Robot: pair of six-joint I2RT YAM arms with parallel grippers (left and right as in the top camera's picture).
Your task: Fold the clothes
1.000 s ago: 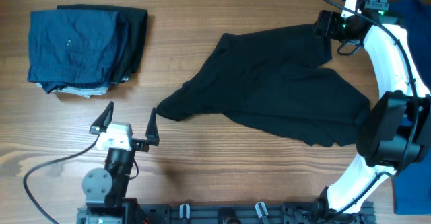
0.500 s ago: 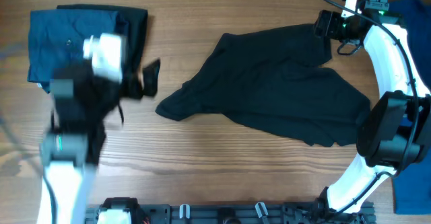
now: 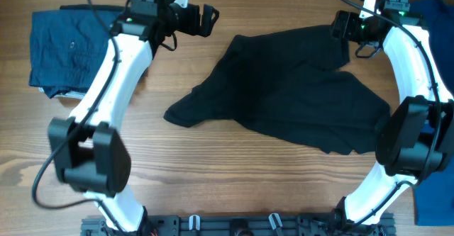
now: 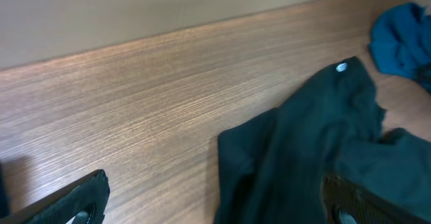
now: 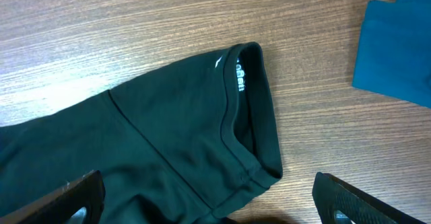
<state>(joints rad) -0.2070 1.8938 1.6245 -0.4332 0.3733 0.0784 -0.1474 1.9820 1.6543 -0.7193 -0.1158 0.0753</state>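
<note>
A black shirt [image 3: 298,94] lies crumpled and spread across the middle of the table. My left gripper [image 3: 207,20] is open at the far side, just left of the shirt's upper-left edge. In the left wrist view the shirt [image 4: 303,150] lies between and beyond the open fingers [image 4: 74,200], with a small white mark [image 4: 341,66] at its far tip. My right gripper [image 3: 339,27] is open over the shirt's top-right corner. The right wrist view shows a sleeve opening [image 5: 249,116] ahead of the wide-open fingers [image 5: 357,200]; nothing is gripped.
A folded pile of navy clothes [image 3: 78,48] sits at the far left, under the left arm. Bright blue garments lie at the right edge [image 3: 434,13] and front right [image 3: 433,200]. Blue cloth also shows in both wrist views [image 4: 401,39] [image 5: 397,49].
The left arm swung from the front left of the table up past the navy pile to the far side, beside the shirt's edge. The right arm and the shirt have not moved.
</note>
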